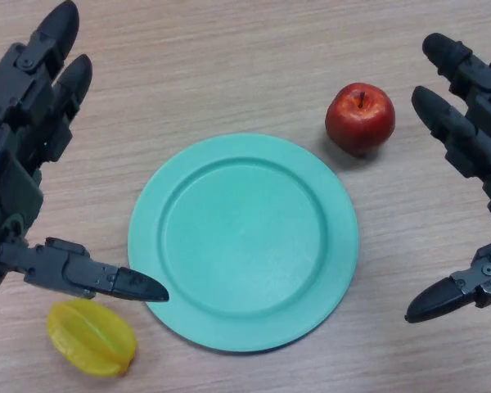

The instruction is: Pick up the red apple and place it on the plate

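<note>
Because nothing is held yet, the risks all lie in the approach. Nearest the robot, a yellow star fruit (91, 336) lies on the wooden counter (229, 65) just off the near left edge of the teal plate (147, 246), below the thumb of the left hand (20, 164). That hand is spread, its fingers straight and its thumb tip reaching over the plate's left rim; if it stirs, it could nudge the plate or knock the star fruit, though the task gives it no reason to.

The plate sits bare at the middle. Its rim is low and its well shallow, so a round fruit let go from any height or with sideways motion would probably roll across it and off.

The right hand (483, 164) is also spread wide and empty, thumb near, fingers far, to the right of the fruit and apart from it. A round, smooth thing is easily pushed away by the first finger to touch it, so closing off-centre would likely send it rolling toward the plate or farther up the counter.

Farthest off, the red apple (360, 117) stands upright just beyond the plate's far right rim, close to it but not on it. It is glossy deep red, stem up in a small dimple.
</note>
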